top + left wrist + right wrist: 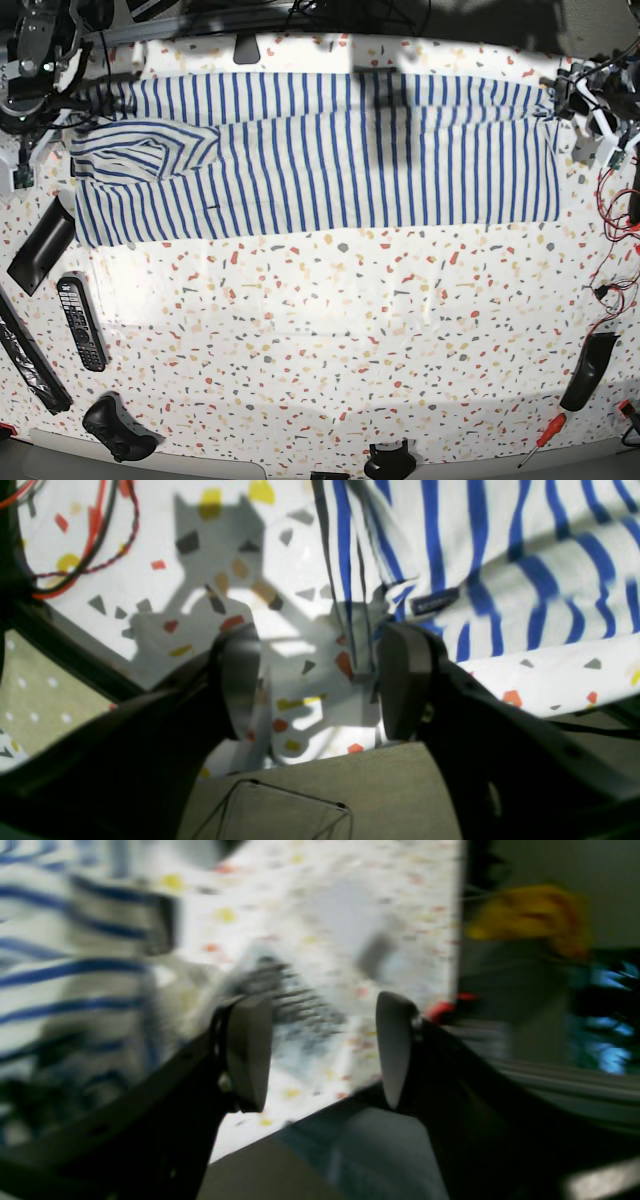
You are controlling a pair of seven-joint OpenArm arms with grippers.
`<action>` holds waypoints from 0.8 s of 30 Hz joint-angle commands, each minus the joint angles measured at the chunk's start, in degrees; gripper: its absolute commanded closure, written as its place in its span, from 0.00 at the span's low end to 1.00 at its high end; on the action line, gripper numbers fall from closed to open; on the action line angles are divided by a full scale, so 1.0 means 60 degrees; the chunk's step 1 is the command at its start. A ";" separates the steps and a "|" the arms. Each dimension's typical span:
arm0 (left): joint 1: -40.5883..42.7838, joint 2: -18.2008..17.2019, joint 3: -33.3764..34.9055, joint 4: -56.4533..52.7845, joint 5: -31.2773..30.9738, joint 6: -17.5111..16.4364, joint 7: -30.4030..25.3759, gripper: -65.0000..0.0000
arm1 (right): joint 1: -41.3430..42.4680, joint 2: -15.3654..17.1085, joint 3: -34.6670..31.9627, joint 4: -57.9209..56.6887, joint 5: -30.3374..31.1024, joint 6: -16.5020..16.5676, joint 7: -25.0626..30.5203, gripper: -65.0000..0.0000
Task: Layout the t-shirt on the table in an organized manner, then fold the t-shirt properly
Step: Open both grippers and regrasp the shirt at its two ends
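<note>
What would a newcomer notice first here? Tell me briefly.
The striped t-shirt, spread in a long band across the far side of the table, one sleeve bunched at its left end in the base view. Next, the black remote near that view's left edge. Both wrist views show open jaws with nothing between them.

Speckled table (330,340) under striped t-shirt (330,160), remote (80,322), screwdriver (541,437).

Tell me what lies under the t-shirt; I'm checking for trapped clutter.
A black case and the remote lie near the left end of the t-shirt, which lies flat apart from a bunched sleeve. Anything thin beneath the cloth is hidden.
</note>
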 commanded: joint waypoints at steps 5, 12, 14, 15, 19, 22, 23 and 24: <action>-0.0051 -0.0168 -0.0095 0.0663 -0.0036 0.0047 -0.0080 0.47 | 0.0608 0.0142 0.0084 0.0186 -0.0572 -0.0925 0.0149 0.51; -0.0051 -0.0160 -0.0095 0.2637 0.0022 0.0892 -0.1687 0.47 | 0.1475 0.0138 0.0084 0.0186 0.2171 -0.0790 0.0517 0.51; -0.0127 -0.0149 -0.0095 0.3180 0.0036 0.1457 -0.2914 0.47 | 0.1490 0.0135 0.0084 0.0178 0.3289 -0.0277 0.1206 0.51; -0.0273 -0.0073 -0.0095 0.3322 0.0033 0.1650 -0.3293 0.47 | 0.1490 0.0113 0.0084 0.0146 0.3763 0.0066 0.1588 0.51; -0.1173 0.0845 -0.0076 0.3085 0.0022 0.1719 -0.3122 0.47 | 0.1494 0.0113 0.0080 -0.0310 0.5268 0.1209 0.1989 0.51; -0.1366 0.1566 -0.0076 0.2412 -0.0015 0.1668 -0.2980 0.47 | 0.1494 0.0113 0.0080 -0.1005 0.5927 0.1504 0.1778 0.51; -0.1359 0.1763 -0.0076 0.2142 -0.0011 0.1515 -0.2976 0.47 | 0.1486 0.0113 0.0080 -0.1249 0.6156 0.1647 0.1716 0.51; -0.1337 0.1927 -0.0076 0.1858 -0.0018 0.1286 -0.2958 0.47 | 0.1475 0.0106 0.0080 -0.1468 0.6306 0.1872 0.1639 0.51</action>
